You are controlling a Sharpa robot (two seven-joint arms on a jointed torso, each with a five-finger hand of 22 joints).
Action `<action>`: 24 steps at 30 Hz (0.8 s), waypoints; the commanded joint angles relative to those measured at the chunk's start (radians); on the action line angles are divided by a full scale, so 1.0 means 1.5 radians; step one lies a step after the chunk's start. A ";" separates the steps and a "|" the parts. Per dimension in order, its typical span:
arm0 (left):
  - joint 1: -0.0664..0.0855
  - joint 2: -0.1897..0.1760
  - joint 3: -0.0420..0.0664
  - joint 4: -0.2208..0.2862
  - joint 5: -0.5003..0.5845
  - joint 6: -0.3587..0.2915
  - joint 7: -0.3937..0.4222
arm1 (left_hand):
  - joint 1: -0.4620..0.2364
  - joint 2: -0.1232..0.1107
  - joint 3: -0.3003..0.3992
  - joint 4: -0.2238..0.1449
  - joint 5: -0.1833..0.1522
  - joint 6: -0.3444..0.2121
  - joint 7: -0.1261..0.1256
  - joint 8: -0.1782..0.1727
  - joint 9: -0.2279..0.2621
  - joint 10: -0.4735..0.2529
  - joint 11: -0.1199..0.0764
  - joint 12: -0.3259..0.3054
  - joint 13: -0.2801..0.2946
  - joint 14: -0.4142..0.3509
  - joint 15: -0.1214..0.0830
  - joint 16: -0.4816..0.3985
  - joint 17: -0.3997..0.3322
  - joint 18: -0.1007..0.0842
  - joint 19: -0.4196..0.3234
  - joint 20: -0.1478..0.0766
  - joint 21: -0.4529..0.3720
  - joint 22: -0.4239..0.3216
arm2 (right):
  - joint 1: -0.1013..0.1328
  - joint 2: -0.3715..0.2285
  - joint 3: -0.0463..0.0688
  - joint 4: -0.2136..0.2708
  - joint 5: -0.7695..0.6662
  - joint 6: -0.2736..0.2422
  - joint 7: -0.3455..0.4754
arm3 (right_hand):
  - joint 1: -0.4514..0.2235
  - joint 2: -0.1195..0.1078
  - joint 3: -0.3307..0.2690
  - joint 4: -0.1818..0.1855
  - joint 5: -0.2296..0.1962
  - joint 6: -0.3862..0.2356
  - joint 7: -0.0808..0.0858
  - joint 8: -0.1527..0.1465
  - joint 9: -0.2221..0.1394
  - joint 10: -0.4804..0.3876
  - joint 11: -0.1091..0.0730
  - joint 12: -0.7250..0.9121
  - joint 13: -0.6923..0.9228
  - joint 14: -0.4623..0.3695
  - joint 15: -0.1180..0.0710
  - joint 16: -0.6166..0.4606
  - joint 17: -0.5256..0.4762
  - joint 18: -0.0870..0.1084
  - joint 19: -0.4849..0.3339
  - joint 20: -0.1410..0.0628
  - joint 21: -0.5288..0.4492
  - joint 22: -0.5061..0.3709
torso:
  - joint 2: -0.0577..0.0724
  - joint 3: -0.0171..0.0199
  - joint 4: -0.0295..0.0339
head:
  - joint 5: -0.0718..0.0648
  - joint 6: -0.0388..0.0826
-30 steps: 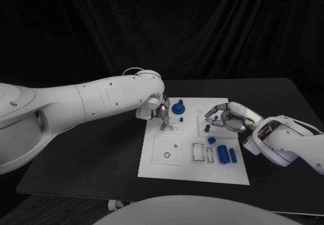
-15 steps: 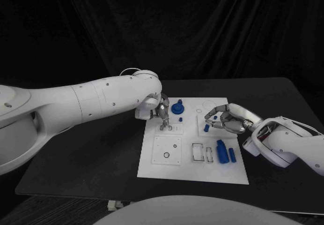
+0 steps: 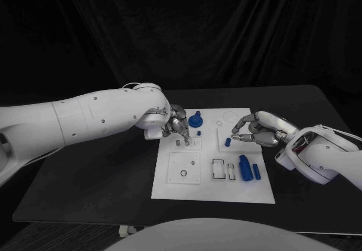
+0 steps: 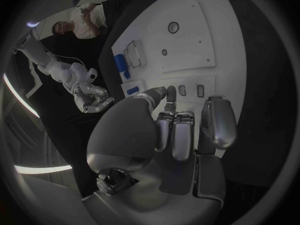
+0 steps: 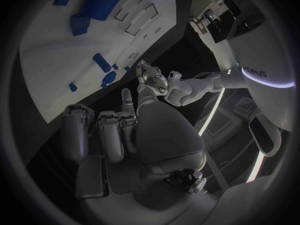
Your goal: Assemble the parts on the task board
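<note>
Head view: the task board (image 3: 198, 183), a flat white rectangular plate with matte finish, is lying in the middle of the black worktop (image 3: 90, 178). The left hand (image 3: 177, 125), silver and metallic, is hovering over the board's far-left corner, fingers curled downward with tips at a small recess; I cannot tell whether anything is pinched there. A blue knob-shaped part (image 3: 196, 121) is standing just beside it. The right hand (image 3: 255, 130) is sitting at the board's far-right edge, fingers curled in; a small blue peg (image 3: 228, 141) is lying just beside its fingertips, grasp unclear. Two elongated blue cylindrical parts (image 3: 247, 168) are lying side by side near the right edge.

Left wrist view: the left hand (image 4: 181, 130) is showing smooth curled fingers over rectangular slots in the board (image 4: 194, 45).

Right wrist view: the right hand (image 5: 119, 130) is curling over the board (image 5: 56, 60), blue pieces scattered beyond.
</note>
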 commanded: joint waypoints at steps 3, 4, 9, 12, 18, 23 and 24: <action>0.002 -0.031 0.000 0.033 0.040 -0.084 0.141 | 0.008 0.004 -0.016 0.001 0.000 -0.009 0.012 -0.020 -0.032 0.037 0.012 -0.008 0.139 0.069 0.013 0.002 0.173 0.001 0.003 0.011 0.001 0.119 | 0.017 -0.017 0.001 0.014 -0.232 0.006 -0.052 | 0.032 0.003 0.028 -0.020 -0.097 0.052 -0.017 -0.009 0.001 0.086 -0.034 -0.005 0.040 0.074 -0.024 0.002 0.176 -0.007 0.031 -0.019 0.015 0.151 | 0.000 -0.0002 0.0007 | -0.011 0.000; 0.002 -0.038 0.000 0.040 0.041 -0.094 0.154 | 0.008 0.004 -0.016 0.001 0.000 -0.009 0.012 -0.020 -0.032 0.037 0.012 -0.008 0.139 0.069 0.013 0.002 0.173 0.001 0.003 0.011 0.001 0.119 | 0.019 -0.020 0.001 0.015 -0.264 0.007 -0.052 | 0.034 -0.008 0.042 -0.019 -0.109 0.064 -0.021 -0.027 -0.002 0.086 -0.041 -0.005 0.040 0.074 -0.031 0.002 0.176 -0.010 0.036 -0.023 0.024 0.154 | 0.000 -0.0002 0.0005 | -0.012 0.000; 0.002 -0.071 0.000 0.072 0.042 -0.126 0.192 | 0.028 0.006 -0.023 -0.003 0.016 -0.013 0.020 -0.039 -0.072 0.038 0.019 -0.004 0.141 0.070 0.019 0.005 0.175 0.000 0.004 0.017 0.015 0.121 | 0.024 -0.026 0.001 0.011 -0.390 0.006 -0.028 | 0.031 -0.044 0.088 -0.004 -0.133 0.107 -0.031 -0.071 -0.006 0.086 -0.054 -0.005 0.040 0.074 -0.041 0.002 0.176 -0.015 0.047 -0.036 0.043 0.161 | 0.000 -0.0011 0.0003 | -0.016 0.000; 0.001 -0.083 0.000 0.084 0.042 -0.133 0.205 | 0.038 0.007 -0.023 -0.006 0.024 -0.021 0.026 -0.051 -0.093 0.038 0.024 -0.002 0.142 0.070 0.023 0.005 0.175 0.000 0.003 0.020 0.018 0.121 | 0.025 -0.026 0.001 0.007 -0.435 -0.009 -0.001 | 0.031 -0.073 0.124 0.010 -0.151 0.103 -0.045 -0.106 -0.010 0.086 -0.068 -0.005 0.040 0.074 -0.054 0.002 0.176 -0.016 0.050 -0.048 0.049 0.163 | 0.000 -0.0012 0.0006 | -0.016 0.000; 0.000 -0.101 0.000 0.099 0.043 -0.138 0.218 | 0.043 0.009 -0.023 -0.006 0.028 -0.025 0.029 -0.057 -0.106 0.038 0.027 -0.003 0.141 0.070 0.025 0.005 0.175 0.000 0.001 0.023 0.019 0.120 | 0.026 -0.023 0.001 -0.005 -0.524 -0.069 0.081 | 0.035 -0.118 0.183 0.039 -0.170 0.107 -0.067 -0.150 -0.012 0.086 -0.082 -0.005 0.040 0.074 -0.071 0.002 0.176 -0.022 0.060 -0.064 0.066 0.170 | 0.000 -0.0026 0.0014 | -0.018 0.000; -0.002 -0.110 0.000 0.105 0.043 -0.138 0.217 | 0.048 0.011 -0.021 -0.007 0.028 -0.027 0.031 -0.058 -0.113 0.037 0.028 -0.003 0.141 0.070 0.027 0.005 0.175 0.000 0.001 0.024 0.021 0.121 | 0.026 -0.019 0.001 -0.022 -0.593 -0.089 0.147 | 0.043 -0.141 0.205 0.053 -0.179 0.101 -0.093 -0.179 -0.015 0.086 -0.091 -0.005 0.040 0.074 -0.076 0.002 0.176 -0.024 0.066 -0.069 0.076 0.173 | 0.001 -0.0027 0.0014 | -0.026 0.000; -0.003 -0.111 0.000 0.105 0.043 -0.138 0.217 | 0.048 0.011 -0.021 -0.007 0.028 -0.027 0.031 -0.058 -0.113 0.037 0.028 -0.003 0.141 0.070 0.027 0.005 0.175 0.000 0.001 0.024 0.021 0.121 | 0.026 -0.018 0.001 -0.025 -0.601 -0.090 0.154 | 0.043 -0.143 0.207 0.053 -0.181 0.100 -0.097 -0.183 -0.016 0.086 -0.091 -0.005 0.040 0.074 -0.076 0.002 0.176 -0.024 0.066 -0.069 0.076 0.173 | 0.001 -0.0022 0.0013 | -0.027 0.000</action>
